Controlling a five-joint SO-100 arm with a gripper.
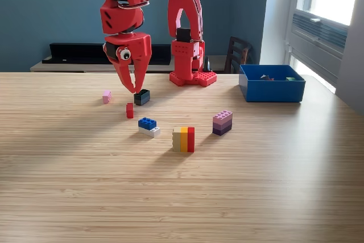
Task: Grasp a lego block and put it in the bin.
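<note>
My red gripper point(135, 89) points straight down over the table's back left. Its two fingers narrow to a single point at the tips and I see nothing between them. A small dark block point(142, 97) rests on the table just right of and below those tips, very close to them. Other lego blocks lie in front: a small red one point(129, 110), a blue-on-white pair point(148, 126), a tan, orange and red stack point(183, 139), a purple stack point(222, 122) and a pink one point(106, 96). The blue bin point(272, 91) stands at the back right with small pieces inside.
The arm's red base point(192, 77) is clamped at the table's far edge between the gripper and the bin. A dark chair point(237, 54) stands behind the table. The wooden tabletop point(182, 197) stretches wide in front of the blocks.
</note>
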